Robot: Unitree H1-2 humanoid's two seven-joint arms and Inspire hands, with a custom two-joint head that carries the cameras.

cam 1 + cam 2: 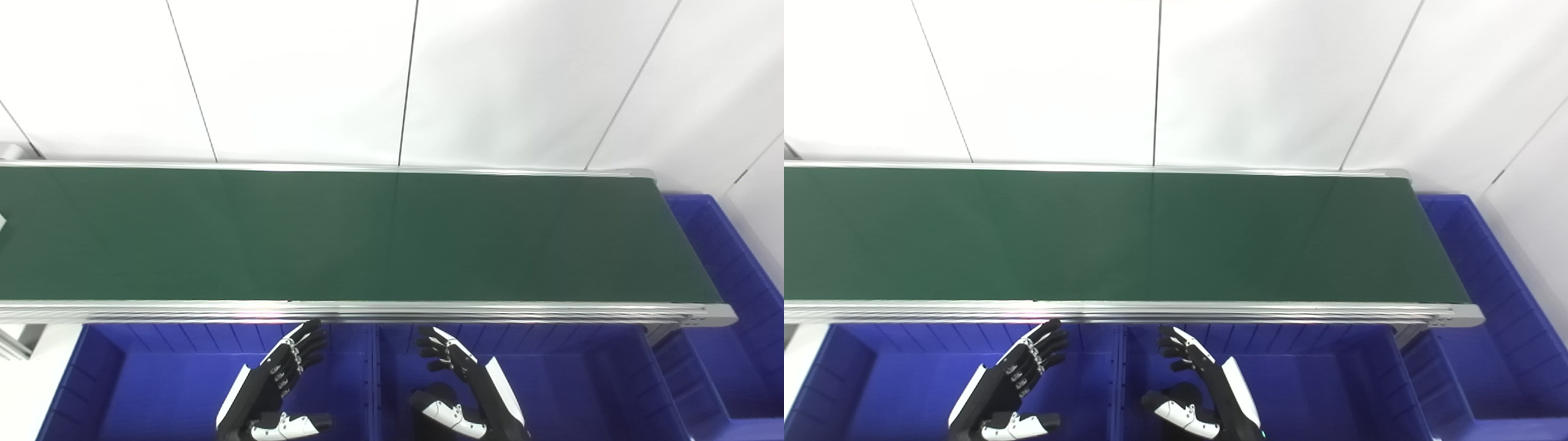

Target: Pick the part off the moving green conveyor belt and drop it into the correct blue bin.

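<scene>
**Belt nearly bare, hands waiting**

At nine o'clock a pale sliver (2, 222), perhaps the part, enters the green conveyor belt (343, 236); its weight, stiffness and grip point cannot be judged. Left hand (278, 383) and right hand (456, 383) hover spread and empty over the blue bins (153, 392).

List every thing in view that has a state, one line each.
Conveyor belt: no whole part on it; a pale sliver at the left eye view's left edge.
Left bin: nothing visible inside.
Middle bin: nothing visible inside.
End bin: nothing visible inside.
Left hand: open, over the left bin.
Right hand: open, over the middle bin.
</scene>
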